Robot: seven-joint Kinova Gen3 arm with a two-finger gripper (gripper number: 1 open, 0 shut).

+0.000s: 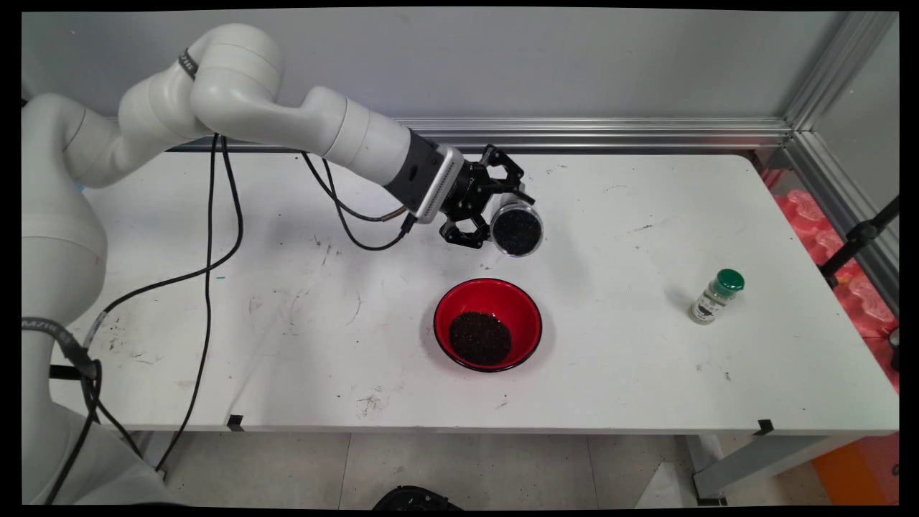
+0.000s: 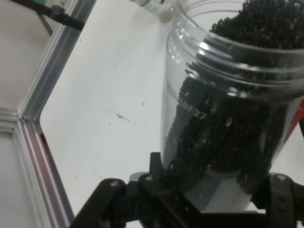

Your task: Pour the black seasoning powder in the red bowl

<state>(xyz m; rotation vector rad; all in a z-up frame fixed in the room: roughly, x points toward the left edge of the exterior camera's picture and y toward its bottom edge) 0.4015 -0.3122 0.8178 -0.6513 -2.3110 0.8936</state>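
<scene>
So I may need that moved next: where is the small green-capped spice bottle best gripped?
Grip the small green-capped spice bottle across its clear body just below the cap, coming from above or the arm's side. It stands upright and alone on the white table, with free space all round.

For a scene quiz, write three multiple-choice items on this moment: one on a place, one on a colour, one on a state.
1. Where does the small bottle stand?
A. inside the bowl
B. on the table's right part
C. in the gripper

2. What colour is the bowl inside?
A. red
B. blue
C. yellow

3. How is the clear jar of black grains?
A. upright on the table
C. capped, lying on the table
B. held tipped in the gripper

Answers: 1 B, it stands alone far right of the bowl. 2 A, red wall around dark grains. 3 B, the fingers clamp it, mouth open.
</scene>
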